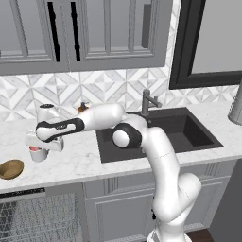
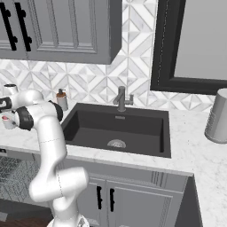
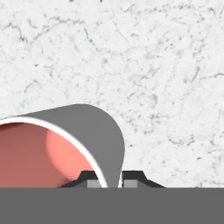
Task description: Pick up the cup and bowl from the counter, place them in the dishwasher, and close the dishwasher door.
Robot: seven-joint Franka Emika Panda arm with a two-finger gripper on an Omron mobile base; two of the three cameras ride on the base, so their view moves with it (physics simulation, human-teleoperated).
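Fingertips point(image 3: 92, 179): two dark tips were seen at the bottom of the hand view, drawn close together with the cup's thin wall pinched between them, one tip inside the rim and one outside.
Gripper point(image 1: 43, 147): it was seen pointed down over the left end of the counter, closed on the cup's edge.
Cup point(image 3: 65, 144): a short grey cylinder with a salmon-red inside was seen directly under the hand, on or just over the marble; whether it had left the surface could not be told.
Cup's place point(image 1: 38, 153): it was found on the counter point(image 1: 75, 163) left of the sink point(image 1: 160, 132), near the front edge and above the open dishwasher point(image 1: 38, 217).
Handling, judged: the cup was taken to be light, rigid and smooth-walled, so a rim pinch was thought adequate, though swinging or slipping was considered possible because only one side of the wall was held. A deeper bite on the wall was judged safer than a hold at the lip.
Bowl point(image 1: 10, 168): the shallow brown bowl was seen resting just left of the cup, apart from it, untouched.
Soap bottle point(image 2: 62, 99): it was seen standing behind the sink's left corner, clear of the grip.
Dishwasher rack: grey wire racks were seen below the counter edge, ready to receive the cup.
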